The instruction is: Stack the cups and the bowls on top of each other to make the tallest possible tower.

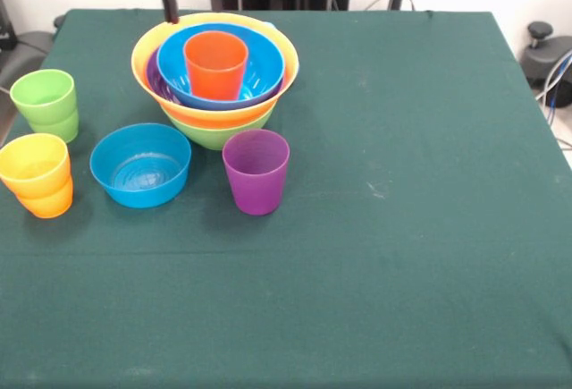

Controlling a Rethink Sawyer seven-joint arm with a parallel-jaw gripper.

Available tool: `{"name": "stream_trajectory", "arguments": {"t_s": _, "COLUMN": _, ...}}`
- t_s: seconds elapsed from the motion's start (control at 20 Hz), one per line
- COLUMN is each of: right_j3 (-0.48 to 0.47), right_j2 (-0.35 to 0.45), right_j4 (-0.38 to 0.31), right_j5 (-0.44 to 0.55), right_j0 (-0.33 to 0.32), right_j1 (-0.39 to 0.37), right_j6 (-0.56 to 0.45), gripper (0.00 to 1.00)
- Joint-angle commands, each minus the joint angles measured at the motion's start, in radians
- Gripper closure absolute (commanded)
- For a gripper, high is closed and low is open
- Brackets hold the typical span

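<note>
The tower stands at the back left of the table. Its base is a lime green bowl (214,131). Nested in that are a yellow bowl (281,54), a purple bowl (157,82) showing as a sliver, and a blue bowl (262,76). An orange cup (215,64) stands upright in the blue bowl. My gripper (167,0) hangs just behind the tower's far left rim and holds nothing that I can see. A purple cup (256,173) stands alone in front of the tower. A smaller blue bowl (141,165) sits to its left. No light blue cup shows.
At the left edge a green cup (45,103) stands, seemingly on a second green one. In front of it, a yellow cup (34,164) is nested in a second yellow cup (49,201). The green table cloth (402,228) covers the rest.
</note>
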Motion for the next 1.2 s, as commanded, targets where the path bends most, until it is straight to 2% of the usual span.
{"name": "stream_trajectory", "arguments": {"t_s": 0.05, "right_j3": 0.045, "right_j2": -0.064, "right_j4": 0.030, "right_j5": -0.043, "right_j0": 0.112, "right_j1": -0.026, "right_j6": 0.149, "gripper": 0.00}}
{"name": "stream_trajectory", "arguments": {"t_s": 0.4, "right_j3": 0.024, "right_j2": -0.123, "right_j4": 0.079, "right_j5": -0.032, "right_j0": 0.219, "right_j1": -0.052, "right_j6": 0.243, "gripper": 0.00}}
{"name": "stream_trajectory", "arguments": {"t_s": 0.75, "right_j3": 0.042, "right_j2": -0.170, "right_j4": 0.145, "right_j5": -0.022, "right_j0": 0.282, "right_j1": -0.119, "right_j6": 0.283, "gripper": 0.00}}
{"name": "stream_trajectory", "arguments": {"t_s": 1.2, "right_j3": -0.002, "right_j2": -0.257, "right_j4": 0.131, "right_j5": -0.061, "right_j0": 0.381, "right_j1": -0.037, "right_j6": 0.374, "gripper": 0.00}}
